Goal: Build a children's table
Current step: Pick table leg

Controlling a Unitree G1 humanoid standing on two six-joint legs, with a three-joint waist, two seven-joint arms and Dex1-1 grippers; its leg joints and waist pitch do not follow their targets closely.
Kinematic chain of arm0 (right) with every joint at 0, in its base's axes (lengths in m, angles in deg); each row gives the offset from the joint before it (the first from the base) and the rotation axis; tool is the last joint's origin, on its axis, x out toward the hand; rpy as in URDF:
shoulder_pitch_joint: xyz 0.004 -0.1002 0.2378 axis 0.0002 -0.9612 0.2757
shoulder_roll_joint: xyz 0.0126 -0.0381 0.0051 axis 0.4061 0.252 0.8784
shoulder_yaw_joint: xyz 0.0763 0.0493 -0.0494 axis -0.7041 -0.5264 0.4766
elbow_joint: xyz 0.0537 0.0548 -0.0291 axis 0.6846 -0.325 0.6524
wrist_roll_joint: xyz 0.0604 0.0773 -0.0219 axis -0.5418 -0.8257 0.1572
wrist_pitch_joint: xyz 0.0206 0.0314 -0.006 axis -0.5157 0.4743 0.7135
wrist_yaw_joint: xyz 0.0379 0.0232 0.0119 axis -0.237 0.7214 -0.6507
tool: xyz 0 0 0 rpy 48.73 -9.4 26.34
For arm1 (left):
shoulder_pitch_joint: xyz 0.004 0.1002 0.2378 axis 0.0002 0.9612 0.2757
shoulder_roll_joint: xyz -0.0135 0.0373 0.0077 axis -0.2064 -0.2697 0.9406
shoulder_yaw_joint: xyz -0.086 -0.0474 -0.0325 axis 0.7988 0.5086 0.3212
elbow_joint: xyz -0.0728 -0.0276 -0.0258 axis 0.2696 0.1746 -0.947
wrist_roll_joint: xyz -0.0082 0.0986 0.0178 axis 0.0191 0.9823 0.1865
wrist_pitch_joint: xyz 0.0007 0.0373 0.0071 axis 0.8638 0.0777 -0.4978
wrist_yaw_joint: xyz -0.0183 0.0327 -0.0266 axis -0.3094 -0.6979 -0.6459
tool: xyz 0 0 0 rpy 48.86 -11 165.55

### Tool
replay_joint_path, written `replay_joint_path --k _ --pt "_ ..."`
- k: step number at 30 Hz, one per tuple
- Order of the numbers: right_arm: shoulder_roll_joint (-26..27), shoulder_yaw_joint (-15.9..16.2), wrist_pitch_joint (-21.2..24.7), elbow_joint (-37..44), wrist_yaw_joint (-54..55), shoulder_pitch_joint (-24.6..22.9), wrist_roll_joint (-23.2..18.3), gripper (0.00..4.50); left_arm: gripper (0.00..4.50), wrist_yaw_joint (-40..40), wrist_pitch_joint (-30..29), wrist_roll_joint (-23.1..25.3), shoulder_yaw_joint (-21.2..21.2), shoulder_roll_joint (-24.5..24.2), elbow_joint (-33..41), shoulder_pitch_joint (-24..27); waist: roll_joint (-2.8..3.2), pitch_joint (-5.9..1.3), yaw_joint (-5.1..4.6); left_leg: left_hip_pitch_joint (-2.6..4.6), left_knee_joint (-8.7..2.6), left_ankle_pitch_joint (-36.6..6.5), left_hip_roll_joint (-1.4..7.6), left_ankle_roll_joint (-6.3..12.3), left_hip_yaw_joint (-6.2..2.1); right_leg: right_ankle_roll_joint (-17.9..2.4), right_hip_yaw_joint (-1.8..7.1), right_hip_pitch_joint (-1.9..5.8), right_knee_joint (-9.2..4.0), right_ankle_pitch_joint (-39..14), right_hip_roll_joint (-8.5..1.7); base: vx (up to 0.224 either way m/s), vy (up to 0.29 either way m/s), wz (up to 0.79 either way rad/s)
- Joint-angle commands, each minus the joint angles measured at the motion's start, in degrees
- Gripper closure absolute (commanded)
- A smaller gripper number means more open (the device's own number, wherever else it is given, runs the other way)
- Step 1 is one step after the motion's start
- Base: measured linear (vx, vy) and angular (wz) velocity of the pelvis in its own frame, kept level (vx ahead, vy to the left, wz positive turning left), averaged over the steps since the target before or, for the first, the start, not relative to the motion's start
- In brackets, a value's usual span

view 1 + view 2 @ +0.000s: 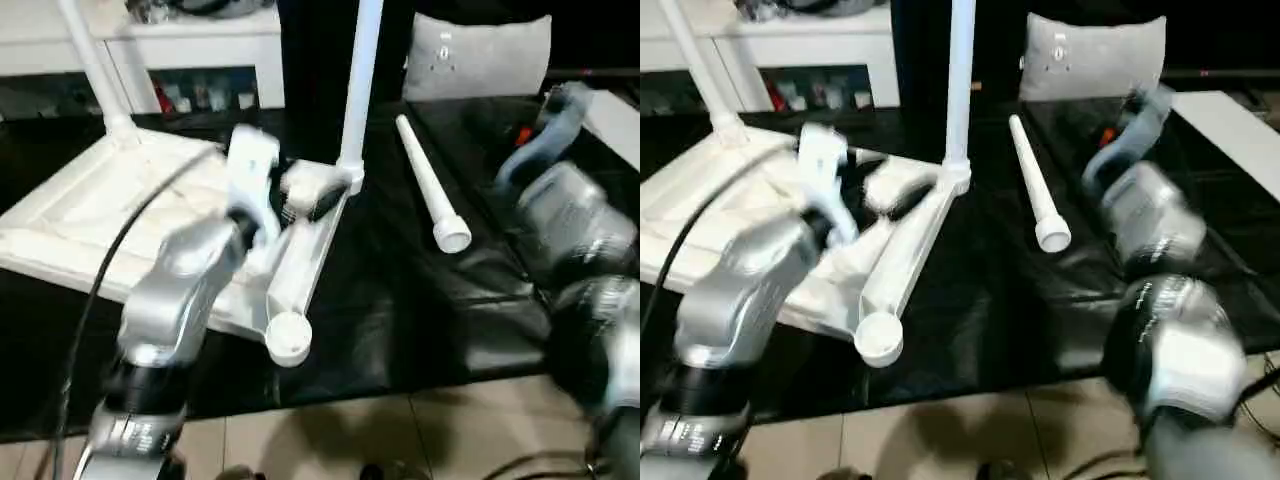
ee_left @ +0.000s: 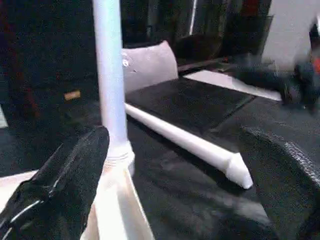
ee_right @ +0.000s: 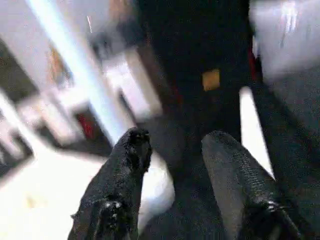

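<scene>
Overhead, the upturned table top [image 1: 90,215] lies on black cloth with two legs upright and a loose leg [image 1: 430,190] alongside, while wrist views show the left gripper [image 2: 175,170] spread wide and the right gripper [image 3: 175,155] parted, both empty.

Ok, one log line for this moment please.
tabletop upside down, two legs upright | third leg lying on it | loose leg on black surface | left gripper open | right gripper open, empty
</scene>
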Motion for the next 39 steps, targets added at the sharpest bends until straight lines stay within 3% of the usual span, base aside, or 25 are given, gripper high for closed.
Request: replay_joint_path --k 1,3,4,5,6,9,12,13,17,20,22,26,27,28,29,30,31,32,33,34,35,36,37,38,39 --pt "-0.1 2.0 -0.9 1.1 2.4 -1.3 2.6 2.9 0.0 0.4 0.5 1.5 -1.0 -0.6 -1.3 0.2 -0.66 -5.03 0.15 -0.15 -3.46 -9.7 0.41 4.02 0.5 -8.7 2.67 4.19 -4.53 -18.7 -2.65 0.0 0.0 0.0" --pt "0.1 2.8 -0.9 2.3 3.6 -2.6 3.7 2.9 0.0 1.2 0.8 2.0 -1.6 -1.3 -1.2 0.7 -0.44 -4.9 0.35 -0.1 -3.5 -9.2 0.46 4.0 0.49 -8.5 2.65 4.05 -4.5 -19.3 -2.74 0.0 0.0 0.0" --pt "1.5 2.6 1.5 9.0 5.6 -6.0 3.1 2.73 0.0 1.4 1.6 3.6 -2.4 -2.5 -0.9 2.3 -0.69 -4.78 0.22 -0.1 -3.56 -9.6 0.47 3.96 0.55 -8.1 2.62 4.01 -4.65 -20.3 -2.7 0.0 0.0 0.0" --pt "1.8 2.6 1.9 10.2 6.0 -6.6 3.1 2.63 0.0 1.3 1.7 3.9 -2.4 -2.7 -0.9 2.5 -0.76 -4.54 0.33 0.13 -3.69 -10.5 0.45 3.87 0.55 -6.5 2.64 3.83 -4.93 -22.5 -2.71 0.0 0.0 0.0" --pt "3.1 4.3 3.4 19.0 7.8 -11.4 3.8 2.55 0.0 -0.8 2.2 5.0 -1.8 -3.0 -1.0 4.3 -1.29 -4.47 0.13 -0.13 -3.83 -10.2 0.42 3.63 0.5 -5.0 2.57 4.0 -5.02 -24.0 -2.57 0.0 0.0 0.0" --pt "3.7 8.4 2.8 29.3 10.4 -17.5 7.8 2.3 0.0 -3.7 3.7 4.9 0.2 -2.0 -1.2 6.9 -1.4 -4.54 0.18 0.11 -3.93 -9.9 0.49 3.03 0.61 -3.1 2.64 3.62 -5.42 -25.1 -2.61 0.0 0.0 0.0" --pt "6.0 10.4 -2.1 38.1 15.3 -23.2 12.6 2.03 0.0 -7.3 3.6 7.2 1.0 -2.2 0.5 12.0 -1.21 -4.3 -0.07 0.28 -4.19 -11.7 0.49 2.4 0.49 -1.3 2.53 3.22 -5.9 -28.0 -2.69 0.0 0.0 0.0" --pt "6.3 11.2 -3.9 39.8 18.3 -24.8 15.5 2.03 0.0 -7.9 5.0 7.6 1.3 -2.1 1.4 13.4 -1.52 -4.29 -0.34 0.17 -4.21 -11.8 0.42 2.48 0.54 -1.1 2.54 3.22 -5.96 -28.2 -2.61 0.0 0.0 0.0" --pt "10.1 10.8 6.9 54.6 18.5 -33.7 8.5 1.6 0.0 -12.7 7.7 7.9 4.8 0.4 5.5 18.5 -2.0 -3.79 -0.34 0.63 -4.53 -14.9 0.52 2.79 0.47 0.5 2.59 2.72 -6.69 -30.4 -2.45 0.0 0.0 0.0" --pt "11.8 12.8 8.7 60.6 18.7 -39.2 7.4 1.4 0.0 -14.6 9.8 8.3 5.7 0.9 6.4 19.9 -1.97 -3.65 -0.35 0.78 -5.08 -17.9 0.69 2.08 0.04 2.5 2.22 2.78 -7.37 -32.3 -2.47 0.0 0.0 0.0" --pt "12.6 14.2 6.7 62.0 18.7 -41.7 8.4 1.19 0.0 -15.4 10.4 7.9 6.0 1.6 6.8 20.3 -2.7 -3.59 -0.72 1.01 -5.35 -19.9 0.74 1.63 -0.1 3.3 2.04 2.95 -7.89 -33.2 -2.61 0.0 0.0 0.0" --pt "12.9 14.6 5.5 62.1 19.3 -42.6 9.1 0.84 0.0 -15.8 10.4 8.2 5.7 1.9 7.0 20.5 -2.41 -2.82 -2.06 3.05 -5.71 -31.2 0.78 0.25 -0.93 5.5 0.56 3.31 -9.19 -41.2 -2.25 0.0 0.0 0.0" --pt "12.6 14.7 6.1 62.5 19.3 -42.6 9.2 0.84 0.0 -15.9 10.5 8.4 5.7 2.1 7.2 20.6 -2.31 -2.18 -2.91 4.35 -6.05 -36.3 1.16 0.37 -1.21 5.7 -0.37 3.27 -10.0 -42.0 -1.59 0.0 0.0 0.0" --pt "11.9 15.0 6.2 62.8 19.4 -42.5 10.1 0.75 0.0 -16.1 10.5 8.7 5.5 2.3 7.3 20.7 -1.94 -1.5 -3.71 5.45 -7.03 -42.6 2.2 0.29 -1.77 5.3 -1.47 4.03 -9.63 -40.8 -0.79 0.0 0.0 0.0" --pt "11.3 15.2 6.1 63.0 18.9 -42.5 10.1 0.51 0.0 -16.1 10.7 9.0 5.3 2.3 7.3 20.8 -1.86 -1.14 -3.98 5.37 -8.52 -46.7 3.3 0.23 -2.02 4.6 -1.87 4.97 -8.18 -38.4 -0.01 0.0 0.0 0.0" --pt "11.1 15.3 6.1 63.1 18.7 -42.6 10.1 0.51 0.0 -16.1 10.7 9.1 5.2 2.4 7.3 20.8 -1.28 -0.14 -2.13 0.61 -14.5 -54.5 6.81 -0.26 -1.57 1.4 1.01 9.39 5.06 -24.3 -0.14 0.0 0.0 0.0" --pt "10.5 15.5 6.2 63.4 18.8 -42.8 10.3 0.47 0.0 -16.1 11.1 9.3 4.8 2.4 7.3 20.9 -2.18 -0.78 -0.21 3.26 -13.66 -53.6 6.62 1.68 0.46 0.4 3.75 7.5 6.95 -18.8 -0.41 0.0 0.0 0.0" --pt "10.2 15.3 6.5 63.4 19.1 -42.9 10.0 0.42 0.0 -16.2 11.3 9.5 4.5 2.4 7.3 21.0 -4.08 -0.86 -1.32 5.73 -10.27 -50.5 5.22 1.66 0.42 1.2 6.31 5.61 3.77 -29.7 -1.42 0.081 -0.098 0.04" --pt "10.1 15.3 6.5 63.4 19.1 -42.9 9.9 0.33 0.0 -16.2 11.4 9.5 4.5 2.4 7.3 21.1 -6.26 -1.14 -1.05 7.61 -4.9 -43.8 1.44 0.36 0.93 3.5 7.01 2.73 -4.06 -48.2 -2.18 0.138 -0.114 -0.12" --pt "10.0 15.0 6.6 63.0 19.6 -42.8 9.9 0.21 0.0 -16.3 11.5 9.6 4.4 2.5 7.3 21.1 -5.45 -2.01 1.42 3.15 2.75 -14.7 -1.2 3.87 0.67 4.3 12.41 6.09 -9.22 -67.9 -8.73 0.138 -0.114 -0.12" --pt "10.0 14.9 6.6 63.0 19.6 -42.8 9.9 0.12 0.0 -16.3 11.5 9.6 4.4 2.5 7.3 21.1 -6.24 -2.43 1.83 0.11 2.46 -11.6 -1.08 4.64 -0.29 2.9 12.95 8.68 -7.81 -61.9 -8.42 0.13 -0.061 -0.1" --pt "10.1 14.7 6.6 62.7 19.9 -42.7 9.9 0.12 0.0 -16.3 11.5 9.6 4.4 2.5 7.2 21.1 -5.13 -3.26 2.57 0.7 -1.16 -7.3 -0.44 4.13 -0.29 -1.0 10.72 8.87 -5.74 -44.8 -4.97 0.141 -0.029 0.04" --pt "10.3 14.4 7.1 62.7 20.3 -42.7 9.7 0.03 0.0 -16.3 11.5 9.6 4.5 2.5 7.1 21.1 -4.32 -3.41 1.44 1.62 -4.05 -4.4 0.03 4.55 -0.82 -4.2 7.6 7.98 -3.0 -25.5 -1.03 0.141 -0.029 0.04" --pt "10.3 14.4 7.4 62.7 20.4 -42.6 9.6 0.03 0.0 -16.3 11.5 9.6 4.5 2.5 7.1 21.1 -3.58 -4.05 1.13 2.65 -4.49 -3.4 0.31 4.72 -1.19 -5.4 6.85 7.94 -2.06 -18.3 -0.27 0.113 -0.01 0.08" --pt "10.2 14.4 7.8 62.8 20.6 -42.6 9.6 0.03 0.0 -16.3 11.5 9.6 4.5 2.5 7.0 21.1 -3.36 -4.73 0.09 5.38 -4.68 -0.9 1.01 8.14 -2.23 -8.4 6.18 6.6 -0.43 -6.7 0.11 0.148 0.009 0.04"
